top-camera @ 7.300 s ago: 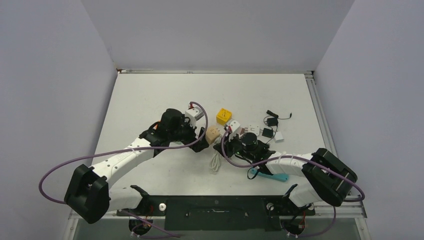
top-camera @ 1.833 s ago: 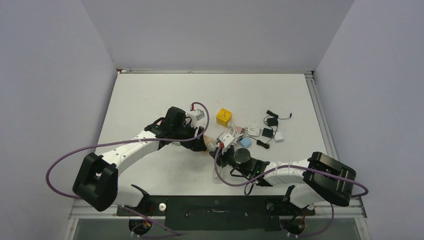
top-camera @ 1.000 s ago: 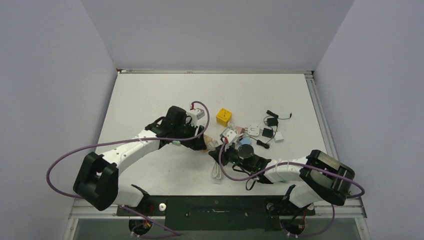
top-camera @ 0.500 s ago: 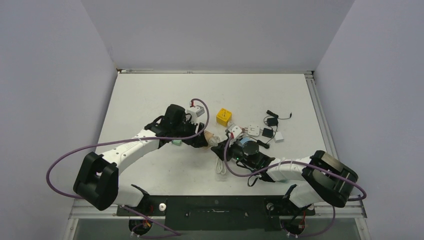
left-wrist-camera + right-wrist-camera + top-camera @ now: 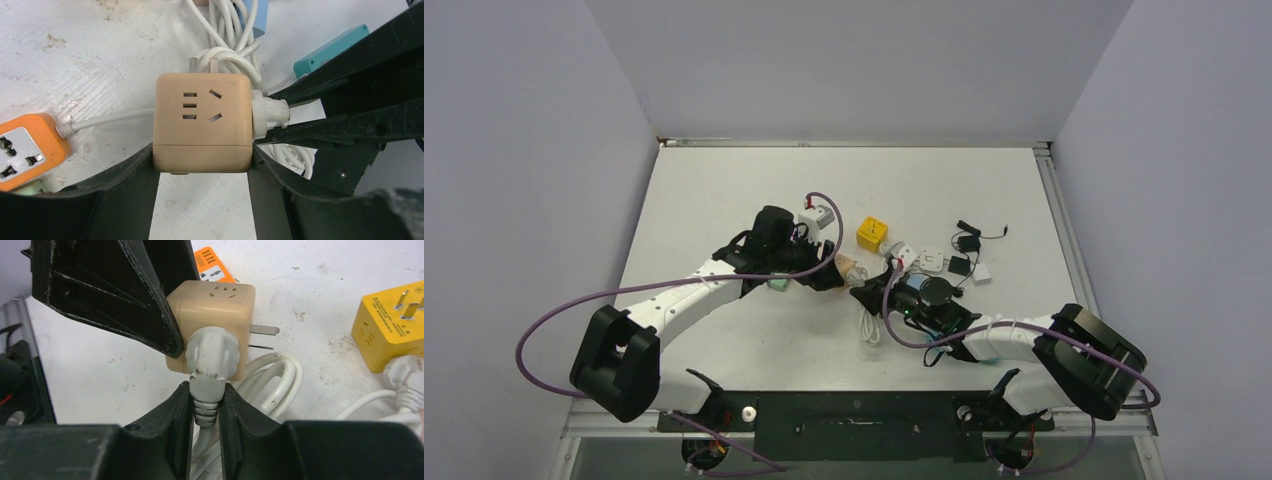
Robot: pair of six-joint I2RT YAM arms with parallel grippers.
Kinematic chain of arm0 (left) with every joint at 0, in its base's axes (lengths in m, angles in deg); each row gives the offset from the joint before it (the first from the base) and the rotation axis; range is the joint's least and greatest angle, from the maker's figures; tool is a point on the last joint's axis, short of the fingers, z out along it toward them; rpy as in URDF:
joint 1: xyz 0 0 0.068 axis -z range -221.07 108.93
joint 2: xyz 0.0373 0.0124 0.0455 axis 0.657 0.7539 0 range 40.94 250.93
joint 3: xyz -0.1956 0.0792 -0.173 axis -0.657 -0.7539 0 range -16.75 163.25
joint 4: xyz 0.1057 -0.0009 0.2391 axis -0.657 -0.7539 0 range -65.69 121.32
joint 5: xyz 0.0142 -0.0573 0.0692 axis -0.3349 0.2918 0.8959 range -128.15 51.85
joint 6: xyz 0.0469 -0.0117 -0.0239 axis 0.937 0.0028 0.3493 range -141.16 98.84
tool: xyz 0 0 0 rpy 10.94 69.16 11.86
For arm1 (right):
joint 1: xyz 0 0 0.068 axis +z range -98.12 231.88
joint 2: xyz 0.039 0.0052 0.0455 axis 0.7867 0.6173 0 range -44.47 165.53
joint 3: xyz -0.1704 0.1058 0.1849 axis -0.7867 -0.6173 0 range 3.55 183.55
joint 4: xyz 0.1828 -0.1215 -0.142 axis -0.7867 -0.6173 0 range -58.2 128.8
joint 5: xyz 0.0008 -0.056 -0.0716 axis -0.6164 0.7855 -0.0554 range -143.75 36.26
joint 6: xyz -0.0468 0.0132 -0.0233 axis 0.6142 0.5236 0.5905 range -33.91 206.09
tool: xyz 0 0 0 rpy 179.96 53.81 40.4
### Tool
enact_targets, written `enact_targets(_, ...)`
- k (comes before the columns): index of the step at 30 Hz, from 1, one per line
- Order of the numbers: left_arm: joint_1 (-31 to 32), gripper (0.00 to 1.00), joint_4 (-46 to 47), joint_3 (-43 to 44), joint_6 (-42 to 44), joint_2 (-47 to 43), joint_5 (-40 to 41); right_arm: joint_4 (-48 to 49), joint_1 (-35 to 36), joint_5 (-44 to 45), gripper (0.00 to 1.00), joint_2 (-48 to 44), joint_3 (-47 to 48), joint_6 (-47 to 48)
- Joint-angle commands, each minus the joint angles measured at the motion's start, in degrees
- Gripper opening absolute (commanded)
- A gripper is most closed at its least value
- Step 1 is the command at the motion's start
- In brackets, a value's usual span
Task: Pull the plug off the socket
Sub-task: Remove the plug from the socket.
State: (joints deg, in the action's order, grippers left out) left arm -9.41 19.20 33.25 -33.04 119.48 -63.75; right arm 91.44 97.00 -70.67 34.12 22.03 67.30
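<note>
A beige cube socket (image 5: 202, 122) sits squeezed between the black fingers of my left gripper (image 5: 202, 160), which is shut on its two sides. A white plug (image 5: 210, 357) is seated in the socket's (image 5: 215, 310) side face. My right gripper (image 5: 206, 400) is shut on the plug's ribbed neck. In the top view the left gripper (image 5: 834, 272) and right gripper (image 5: 864, 290) meet at the socket (image 5: 849, 268) in the middle of the table. The socket's own two metal prongs stick out bare.
A coiled white cable (image 5: 866, 325) lies under the right gripper. A yellow cube adapter (image 5: 871, 233) stands just behind. An orange socket block (image 5: 25, 147) lies at the left. White and black adapters (image 5: 964, 255) are scattered to the right. A teal block (image 5: 330, 50) lies nearby.
Both grippers, with socket and plug between them, have drifted a little toward the back right. The right wrist has swung rightward and the cable coil followed. Both grips are unchanged.
</note>
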Motion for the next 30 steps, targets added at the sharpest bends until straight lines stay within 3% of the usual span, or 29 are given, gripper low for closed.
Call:
enact_targets(1,-2.5,0.00,-4.1,1.0,2.3,0.0,13.7,1.2,6.7,11.3,0.05,-5.7,0.7,6.5)
enact_targets(8,-5.0,0.00,-6.1,1.9,1.0,2.0,14.9,-1.8,23.3,30.4,0.05,-4.2,3.6,18.2)
enact_targets(14,-5.1,0.00,-5.4,1.9,1.1,2.2,13.2,-1.2,24.1,30.2,0.05,-2.8,4.2,17.3)
enact_targets(18,-4.8,0.00,-4.4,1.6,1.6,1.9,10.9,0.0,19.4,25.4,0.05,-4.6,2.5,12.9)
enact_targets(26,-0.9,0.00,-2.5,0.8,5.3,0.2,6.2,9.1,0.0,3.4,0.05,-3.7,-1.8,-3.3)
enact_targets(30,-0.1,0.00,-1.6,0.3,5.7,-0.3,5.1,13.2,-3.1,-2.0,0.05,-0.2,-1.7,-7.0)
